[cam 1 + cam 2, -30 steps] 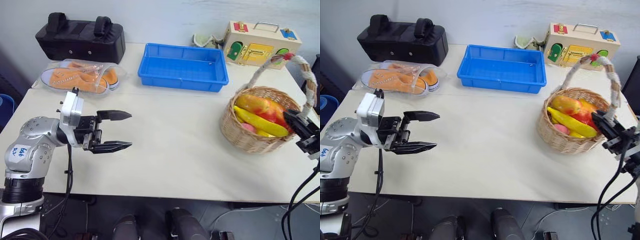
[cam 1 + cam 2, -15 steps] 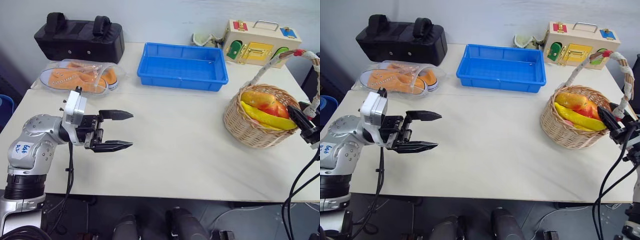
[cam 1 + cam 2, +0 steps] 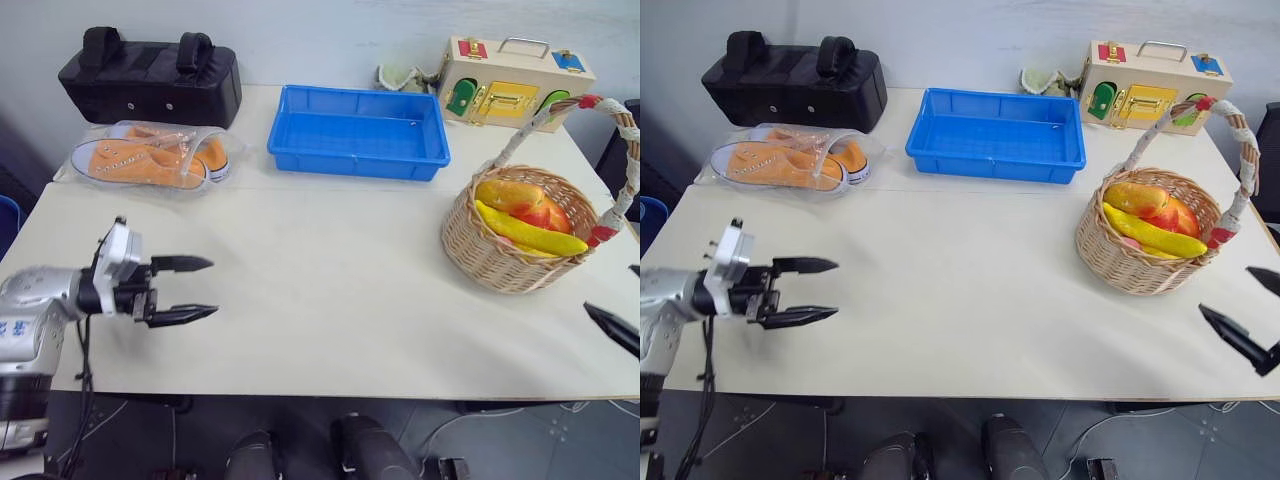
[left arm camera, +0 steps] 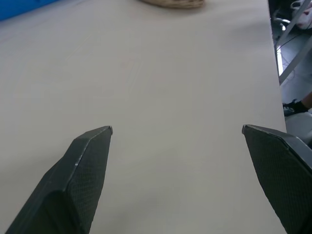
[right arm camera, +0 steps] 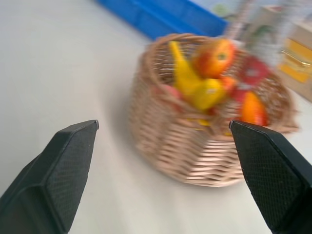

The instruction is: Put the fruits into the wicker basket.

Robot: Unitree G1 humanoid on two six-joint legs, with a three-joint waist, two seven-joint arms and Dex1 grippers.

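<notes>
The wicker basket (image 3: pixel 497 258) stands upright at the table's right side, its arched handle (image 3: pixel 626 170) over it. Inside lie the fruits: a yellow banana (image 3: pixel 528 233), an orange-yellow mango (image 3: pixel 507 192) and a red one (image 3: pixel 546 214). My right gripper (image 3: pixel 1225 290) is open and empty near the table's front right corner, apart from the basket, which faces it in the right wrist view (image 5: pixel 195 146). Low over the table's front left, my left gripper (image 3: pixel 213 287) is open and empty, pointing across the bare tabletop (image 4: pixel 161 73).
A blue plastic tray (image 3: pixel 350 166) sits at the back centre. At the back left are a black bag (image 3: pixel 150 75) and orange shoes in a clear wrap (image 3: pixel 145 160). A wooden lock box (image 3: pixel 515 75) stands at the back right.
My right gripper has opened and drawn back from the basket toward the front right corner. The basket still stands upright. My left gripper has sunk and moved left.
</notes>
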